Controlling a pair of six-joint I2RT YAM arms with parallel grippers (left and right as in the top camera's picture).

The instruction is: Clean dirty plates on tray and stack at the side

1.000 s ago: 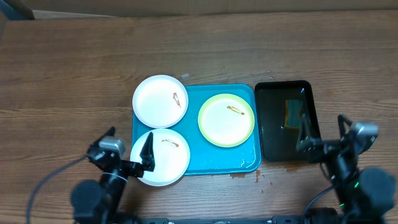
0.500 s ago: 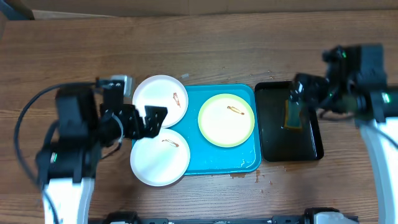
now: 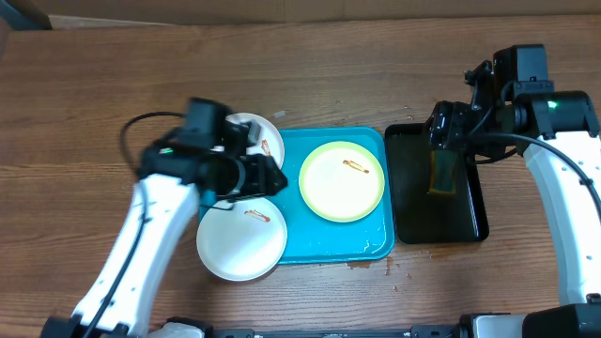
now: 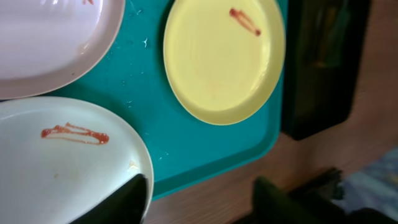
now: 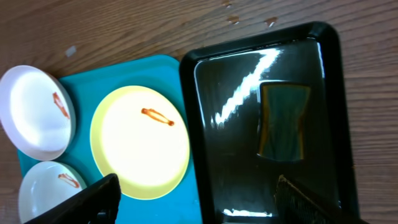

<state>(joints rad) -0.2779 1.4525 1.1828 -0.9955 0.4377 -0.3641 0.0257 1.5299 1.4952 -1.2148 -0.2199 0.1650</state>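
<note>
Both spread apart, the left pincer is hovering over the turquoise rectangular plastic tray, the right pincer just right of it.

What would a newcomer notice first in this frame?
The turquoise tray sits mid-frame, with a lime-green plate on its right half bearing a brown-orange smear. A near white plate and a far white plate, both smeared, overhang the tray's left edge. Right of it, a black tray holds a sponge.
</note>
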